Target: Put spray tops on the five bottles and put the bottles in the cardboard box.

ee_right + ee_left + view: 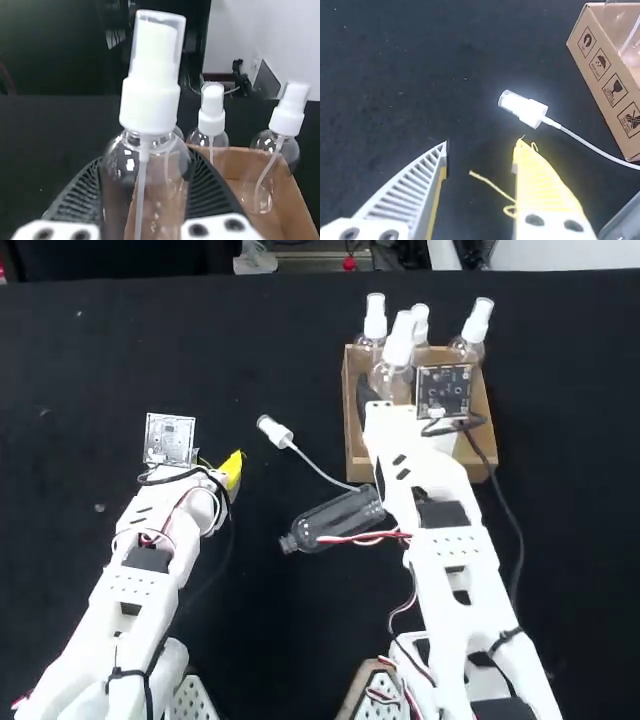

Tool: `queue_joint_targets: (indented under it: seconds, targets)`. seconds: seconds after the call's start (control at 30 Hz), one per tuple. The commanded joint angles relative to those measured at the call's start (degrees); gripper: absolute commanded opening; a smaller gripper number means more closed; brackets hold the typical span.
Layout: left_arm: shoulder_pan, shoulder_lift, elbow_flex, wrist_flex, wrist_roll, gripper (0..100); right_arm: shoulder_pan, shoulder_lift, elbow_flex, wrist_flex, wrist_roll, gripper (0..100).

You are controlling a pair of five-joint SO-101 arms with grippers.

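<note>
Capped bottle (pixel 395 360) gripped by right gripper (pixel 147 175) at cardboard box (pixel 610 75), left gripper (pixel 482 144) held open apart from box, loose spray top (pixel 522 109) and uncapped bottle (pixel 335 520) laid beside box

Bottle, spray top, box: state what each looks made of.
Bottle: clear glossy plastic, probably; the dip tube shows through. Spray top: opaque white plastic, apparently. Box: brown matte cardboard, with printed symbols on its side.

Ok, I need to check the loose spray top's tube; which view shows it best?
The left wrist view: the spray top lies close up, its tube running toward the cardboard box. The high view shows it small, the tube a thin line.
</note>
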Motion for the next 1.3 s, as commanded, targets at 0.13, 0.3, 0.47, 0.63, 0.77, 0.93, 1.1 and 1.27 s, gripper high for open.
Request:
queue_joint_targets:
  seconds: [0.13, 0.3, 0.47, 0.63, 0.77, 0.93, 1.1, 1.27]
  targets:
    - [0.0, -0.6, -1.1, -1.3, 0.1, 21, 1.0, 0.7, 0.1, -9.8, 0.1, 1.1]
    - [0.0, -0.6, -1.0, -1.3, 0.1, 21, 0.9, 2.2, 9.7, -28.9, 0.2, 1.1]
    - [0.0, -0.6, -0.9, -1.3, 0.1, 21, 1.0, 5.6, 14.2, -38.7, 0.2, 1.1]
    - [0.0, -0.6, -0.7, -1.3, 0.0, 21, 1.1, 14.0, 9.5, -38.9, 0.2, 1.1]
    - [0.0, -0.6, -0.7, -1.3, 0.0, 21, 1.1, 20.2, 6.4, -39.9, 0.2, 1.1]
    - [0.0, -0.6, -0.7, -1.3, 0.0, 21, 1.1, 26.2, 6.3, -50.2, 0.2, 1.1]
    - [0.0, -0.6, -0.8, -1.3, 0.0, 21, 1.1, 33.4, 4.6, -56.4, 0.2, 1.0]
    - [0.0, -0.6, -0.7, -1.3, 0.0, 21, 1.1, 40.7, 0.9, -59.4, 0.2, 1.0]
